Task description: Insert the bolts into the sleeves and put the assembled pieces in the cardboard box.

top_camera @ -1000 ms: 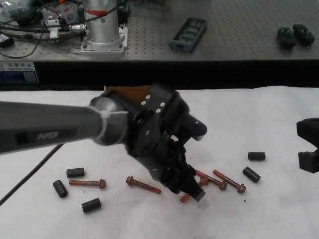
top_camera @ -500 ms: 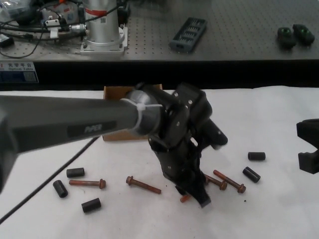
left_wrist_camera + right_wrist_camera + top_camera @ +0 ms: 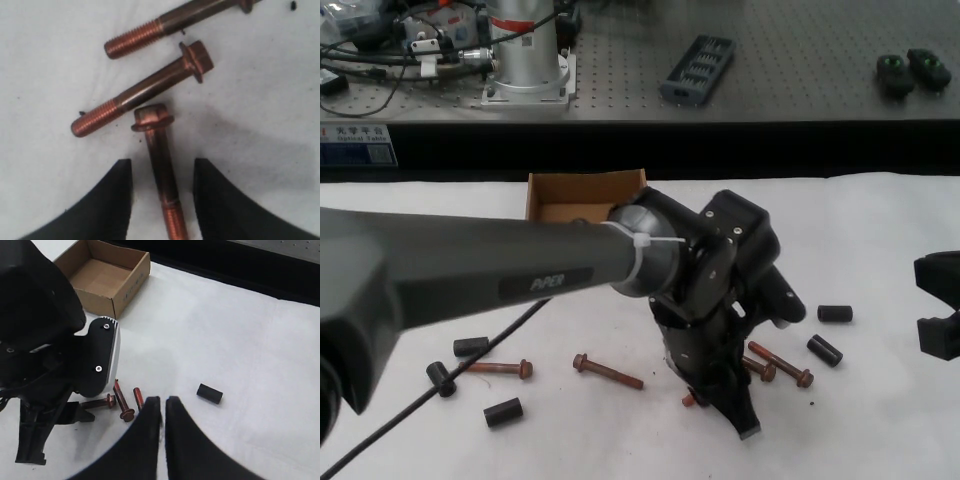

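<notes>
In the high view you have five sleeves point(image 3: 503, 412) and five bolts point(image 3: 607, 371) lying on the table point(image 3: 880, 430), with the cardboard box point(image 3: 585, 195) behind them. In the left wrist view you see three bolts. Your left hand point(image 3: 162, 167) gapes wide around one bolt point(image 3: 152, 132) without touching it, shank along the gap, head pointing away. In the right wrist view your right hand point(image 3: 162, 407) is nearly closed and empty.

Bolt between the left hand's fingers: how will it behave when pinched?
The bolt looks solid metal: probably rigid, heavy for its size. Its round shank could roll or twist between the open fingers of the left hand; the flanged head should limit that. A neighbouring bolt lies close by its head and may get nudged.
</notes>
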Controlling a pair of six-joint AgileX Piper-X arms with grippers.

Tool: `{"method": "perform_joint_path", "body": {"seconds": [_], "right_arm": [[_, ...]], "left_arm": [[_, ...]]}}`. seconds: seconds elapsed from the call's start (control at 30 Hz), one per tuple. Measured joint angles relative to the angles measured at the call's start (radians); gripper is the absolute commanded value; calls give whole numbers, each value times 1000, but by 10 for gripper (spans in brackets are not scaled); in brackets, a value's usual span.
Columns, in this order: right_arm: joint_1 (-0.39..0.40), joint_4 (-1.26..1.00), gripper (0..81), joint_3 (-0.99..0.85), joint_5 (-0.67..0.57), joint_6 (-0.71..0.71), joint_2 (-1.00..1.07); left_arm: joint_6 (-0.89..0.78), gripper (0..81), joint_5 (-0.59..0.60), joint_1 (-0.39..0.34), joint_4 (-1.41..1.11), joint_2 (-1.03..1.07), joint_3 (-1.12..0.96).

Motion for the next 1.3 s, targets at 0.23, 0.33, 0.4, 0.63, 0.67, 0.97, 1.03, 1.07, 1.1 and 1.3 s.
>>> {"method": "perform_joint_path", "body": {"seconds": [0.23,0.33,0.4,0.63,0.67,0.97,1.03,1.07,1.1,1.3], "right_arm": [[0,3,43,0,0,0,0],[0,3,43,0,0,0,0],[0,3,43,0,0,0,0],[0,3,43,0,0,0,0],[0,3,43,0,0,0,0],[0,4,43,0,0,0,0],[0,9,43,0,0,0,0],[0,22,43,0,0,0,0],[0,28,43,0,2,0,0],[0,42,43,0,4,0,3]], "left_arm": [[15,264,-7,-31,-12,12,-25],[20,201,-9,-34,-18,19,-31],[22,148,-14,-34,-18,19,-32],[40,114,-51,-46,4,36,-46],[50,114,-62,-45,5,37,-49],[97,6,-158,-52,8,44,-60],[97,6,-186,-52,30,50,-72],[97,6,-195,-50,58,55,-87],[97,6,-195,-49,61,56,-89],[97,6,-220,-42,188,64,-132]]}}
